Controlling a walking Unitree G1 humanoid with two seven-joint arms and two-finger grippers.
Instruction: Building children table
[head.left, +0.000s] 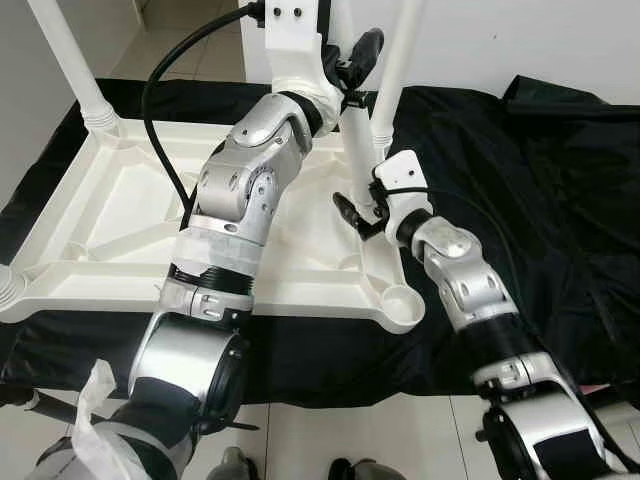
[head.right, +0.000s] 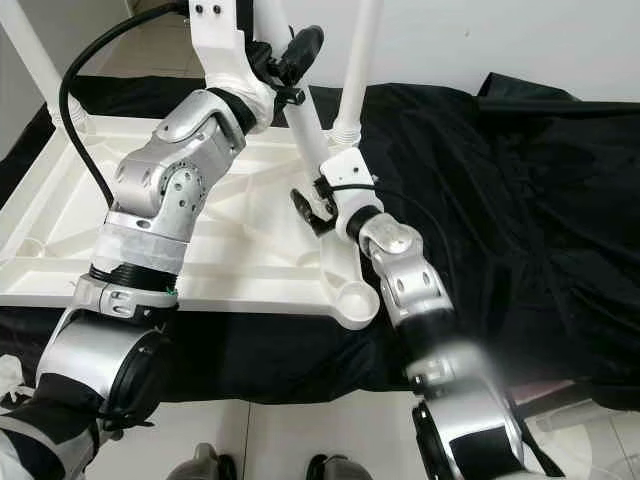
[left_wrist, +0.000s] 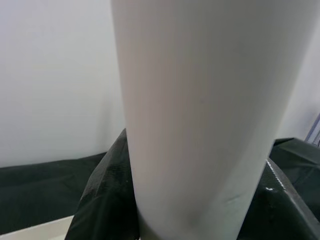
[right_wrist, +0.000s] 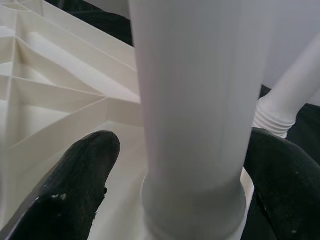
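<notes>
Both end effectors are at one white leg (head.left: 358, 150): the left end effector (head.left: 362, 62) clamped on it high, the right end effector (head.left: 362, 213) open around it low, probably to seat it straight in the tabletop (head.left: 120, 200).

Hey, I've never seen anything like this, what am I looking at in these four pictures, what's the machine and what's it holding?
This is a humanoid robot with two silver arms, each ending in a two-fingered black tool. The two wide pictures come from cameras in its head, looking down; the two close-ups come from cameras on its wrists. On a black cloth on a table lies a white plastic tabletop, upside down, ribs showing. Some white legs already stand in corner sockets. Both arms work on one white leg: the left tool grips it high up, the right tool sits around its base, near the socket. One near corner socket has no leg.
</notes>
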